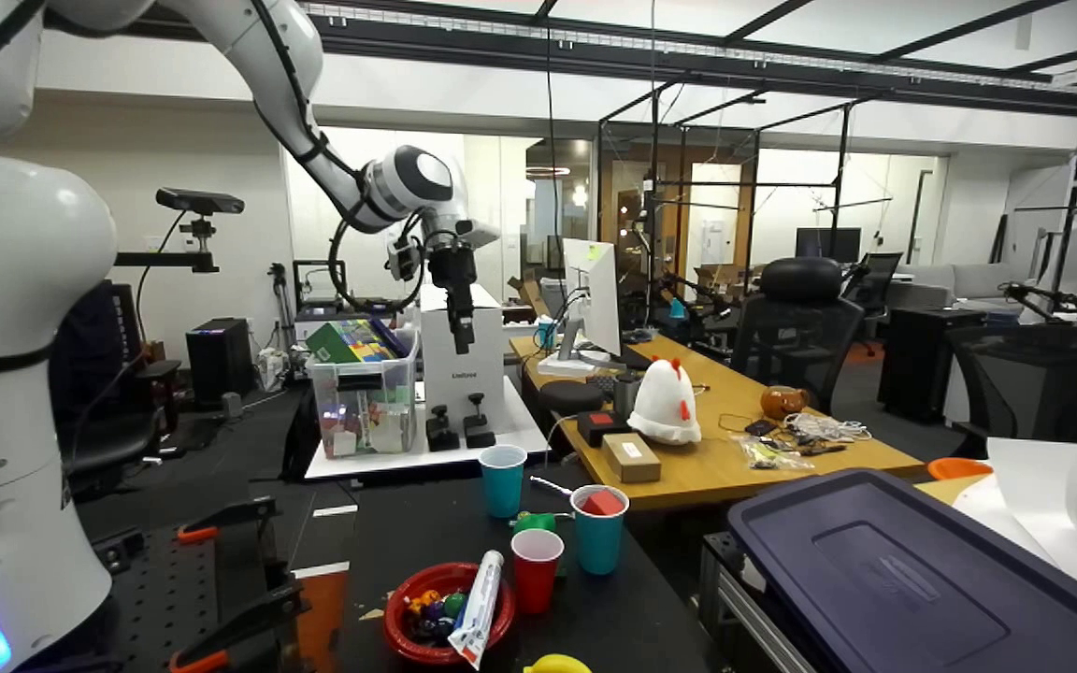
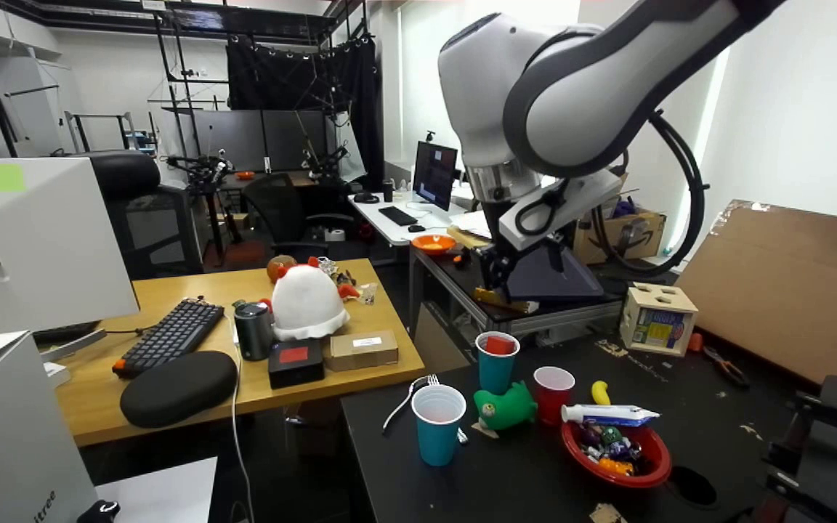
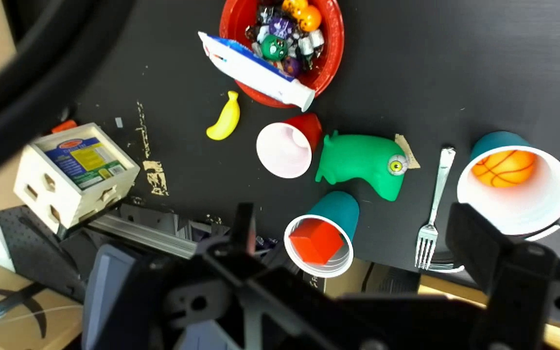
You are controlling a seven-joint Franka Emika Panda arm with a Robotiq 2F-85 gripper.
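Teal cup (image 1: pixel 600 544), axis vertical, opening upward

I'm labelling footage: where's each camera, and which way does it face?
In an exterior view: beside the base, facing across the table toward the monitor; base, arm, claw show.
In an exterior view: near the white box, facing the purple lid; arm, claw show.
Wrist view: at the arm's end, facing down at the green toy; open claw shows.
Both exterior views share the red bowl.
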